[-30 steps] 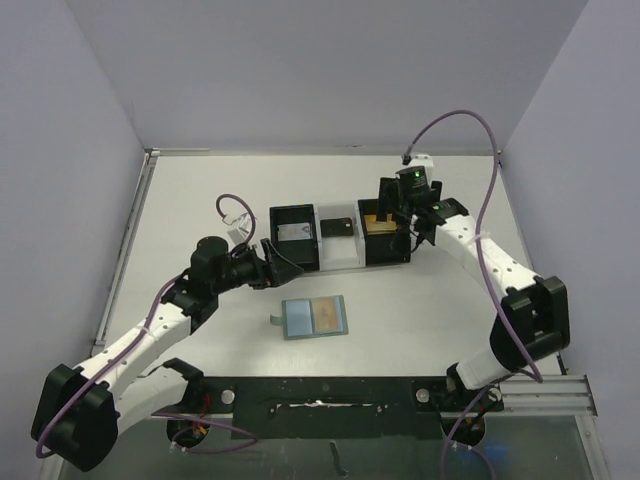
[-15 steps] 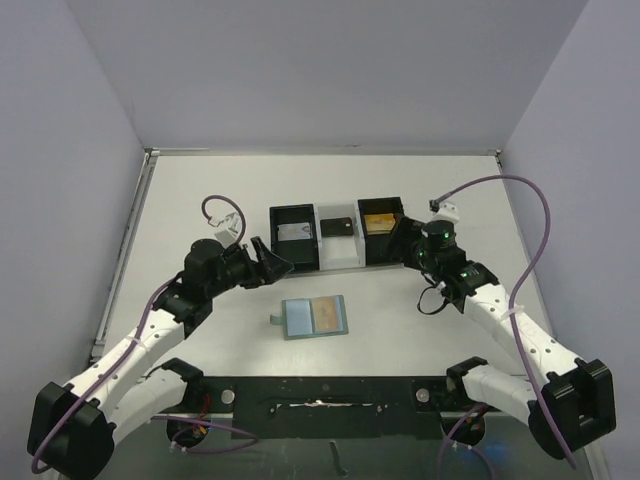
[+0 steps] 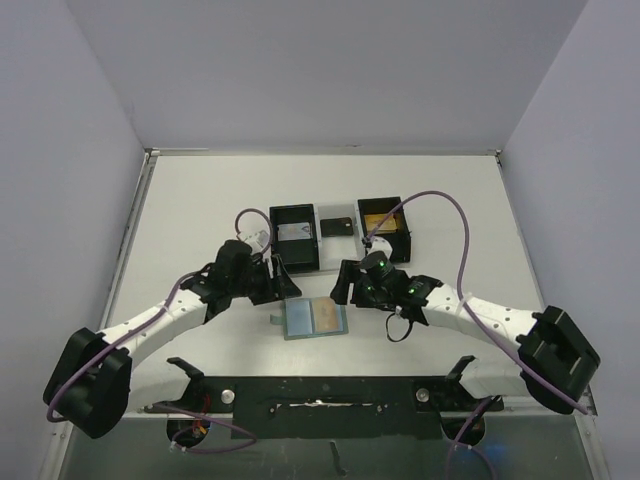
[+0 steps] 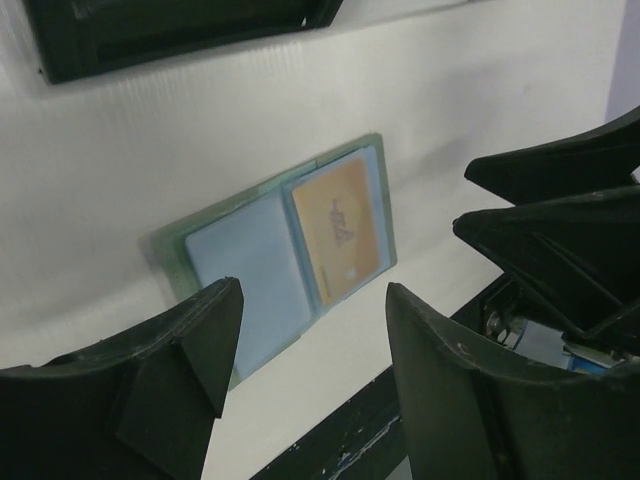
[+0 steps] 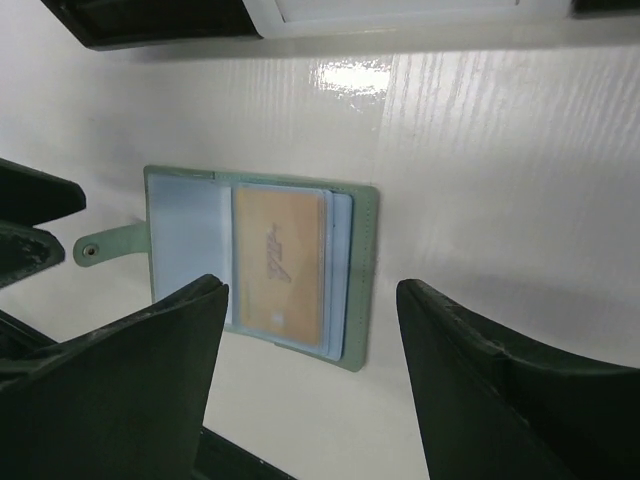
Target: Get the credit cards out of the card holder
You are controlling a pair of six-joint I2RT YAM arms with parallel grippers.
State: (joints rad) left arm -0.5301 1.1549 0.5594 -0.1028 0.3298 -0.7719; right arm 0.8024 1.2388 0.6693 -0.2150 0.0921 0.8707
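Both the left claw (image 3: 285,283) and right claw (image 3: 345,285) gape empty beside the open sage-green card holder (image 3: 298,321) — gold-orange card (image 3: 327,316) showing.

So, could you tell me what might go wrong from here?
The left gripper and right gripper, both open, flank the small card holder closely, so they might collide. Nothing pins the holder, so pulling could drag it along. The gold-orange card sits flush in its pocket, so fingers may slip off it.

Left pincer (image 3: 285,280), right pincer (image 3: 342,285) spread wide.
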